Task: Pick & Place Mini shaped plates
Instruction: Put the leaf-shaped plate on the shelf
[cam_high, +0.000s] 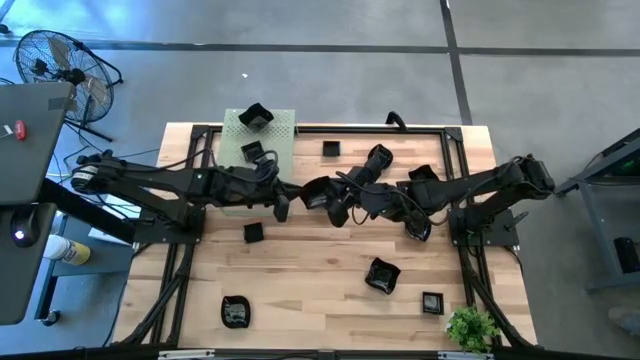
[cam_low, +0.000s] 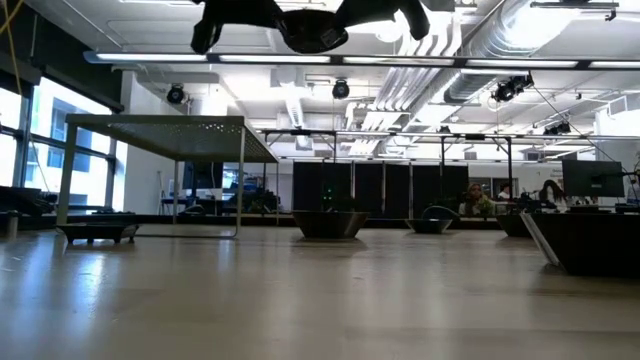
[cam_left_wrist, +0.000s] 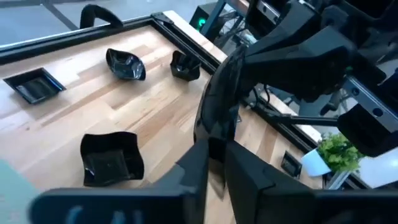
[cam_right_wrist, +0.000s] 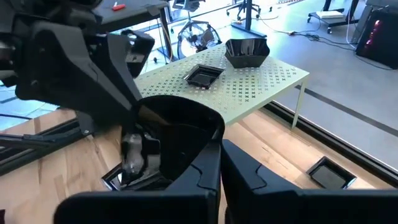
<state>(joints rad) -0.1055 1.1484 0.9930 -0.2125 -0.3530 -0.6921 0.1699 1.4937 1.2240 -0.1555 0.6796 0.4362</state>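
Meeting above the middle of the table, both grippers grasp one black plate (cam_high: 318, 192) raised off the wood.

The left gripper (cam_high: 296, 192) and the right gripper (cam_high: 340, 203) each have their fingers clenched on this plate's rim, from opposite sides. Two plates rest on the pale green board (cam_high: 285, 130): a deep one (cam_high: 256, 116) at its far end and a small square one (cam_high: 252, 152) nearer the arms. At least eight more plates can be counted on the bare table (cam_high: 300, 280): (cam_high: 331, 149), (cam_high: 379, 158), (cam_high: 423, 174), (cam_high: 254, 232), (cam_high: 383, 275), (cam_high: 236, 311), (cam_high: 432, 302); others may lie hidden under the arms. One small green plant (cam_high: 470, 327) stands at the near right corner.
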